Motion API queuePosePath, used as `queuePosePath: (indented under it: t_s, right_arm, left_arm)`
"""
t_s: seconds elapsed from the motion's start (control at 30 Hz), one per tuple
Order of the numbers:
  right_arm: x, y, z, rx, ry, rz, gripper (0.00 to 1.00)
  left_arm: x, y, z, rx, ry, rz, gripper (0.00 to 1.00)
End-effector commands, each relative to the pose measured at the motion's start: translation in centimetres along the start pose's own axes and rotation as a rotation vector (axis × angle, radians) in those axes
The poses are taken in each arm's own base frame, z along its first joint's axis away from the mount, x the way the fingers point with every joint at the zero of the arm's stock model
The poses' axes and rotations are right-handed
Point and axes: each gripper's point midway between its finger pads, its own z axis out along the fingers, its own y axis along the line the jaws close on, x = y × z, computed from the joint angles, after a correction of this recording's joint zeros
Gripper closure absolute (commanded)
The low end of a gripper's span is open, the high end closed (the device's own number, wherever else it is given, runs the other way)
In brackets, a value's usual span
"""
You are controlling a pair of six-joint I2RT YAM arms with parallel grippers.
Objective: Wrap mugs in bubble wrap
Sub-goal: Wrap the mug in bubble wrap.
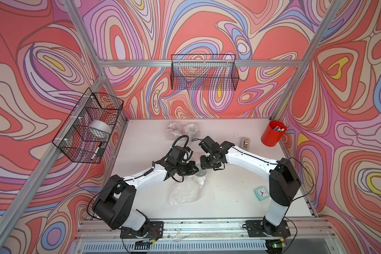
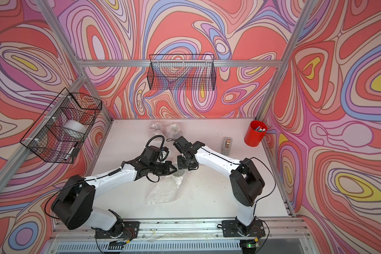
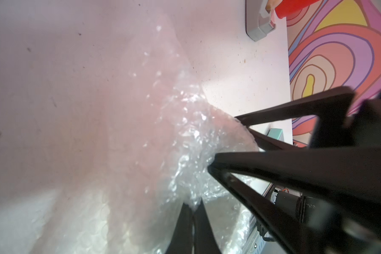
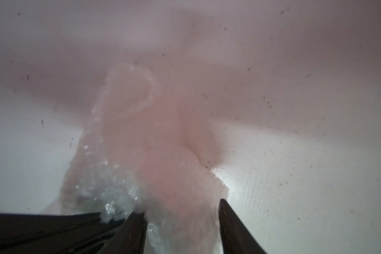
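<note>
Left claw point(image 3: 192, 207) clenched on wrap point(image 3: 180, 140), which bunches just ahead into right claw point(image 4: 181, 207), jaws parted astride it; sheet's long axis trails back beneath left claw; no mug shows

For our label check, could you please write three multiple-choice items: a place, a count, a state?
1. The red pen cup stands at the table's: A. back right corner B. front left corner C. middle
2. Hanging wire baskets: A. one B. two C. three
3. The left gripper is: A. wide open B. shut on the bubble wrap C. shut, empty
1 A, farthest from the robot, on its right. 2 B, one at the back, one on the left. 3 B, its fingers pinch the wrap.
</note>
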Motion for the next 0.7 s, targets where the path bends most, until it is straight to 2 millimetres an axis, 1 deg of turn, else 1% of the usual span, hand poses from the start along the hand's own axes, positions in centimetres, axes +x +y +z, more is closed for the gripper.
queuePosePath:
  t_s: [0.0, 0.1, 0.2, 0.23, 0.37, 0.43, 0.53, 0.67]
  right_arm:
    - [-1.9, 0.0, -3.0, 0.012, -0.09, -0.033, 0.37]
    - [-2.2, 0.8, -2.6, -0.022, -0.088, -0.047, 0.33]
    - [-2.5, 0.9, -1.8, -0.04, -0.072, -0.038, 0.32]
    - [-2.2, 0.8, -0.7, -0.033, -0.045, -0.04, 0.32]
    - [-1.2, 0.9, 1.0, -0.047, 0.007, -0.054, 0.32]
    - [-0.5, 0.8, 2.1, -0.046, 0.037, -0.052, 0.32]
    - [0.3, 0.4, 3.3, -0.032, 0.067, -0.048, 0.32]
    - [1.0, -0.5, 4.3, 0.004, 0.091, -0.041, 0.32]
  left_arm:
    - [0.5, 0.8, 0.3, -0.05, 0.046, 0.025, 0.96]
    - [0.5, 0.8, 0.5, -0.054, 0.057, 0.03, 0.96]
    - [0.5, 0.8, 0.6, -0.053, 0.06, 0.031, 0.96]
    - [0.6, 0.8, 0.6, -0.053, 0.061, 0.03, 0.96]
    - [0.5, 0.5, 0.5, -0.033, 0.058, 0.032, 0.95]
    - [0.5, -0.1, 0.4, -0.008, 0.059, 0.037, 0.9]
    - [0.8, -1.0, 0.2, 0.042, 0.058, 0.047, 0.79]
    - [1.2, -2.6, -0.4, 0.138, 0.061, 0.049, 0.76]
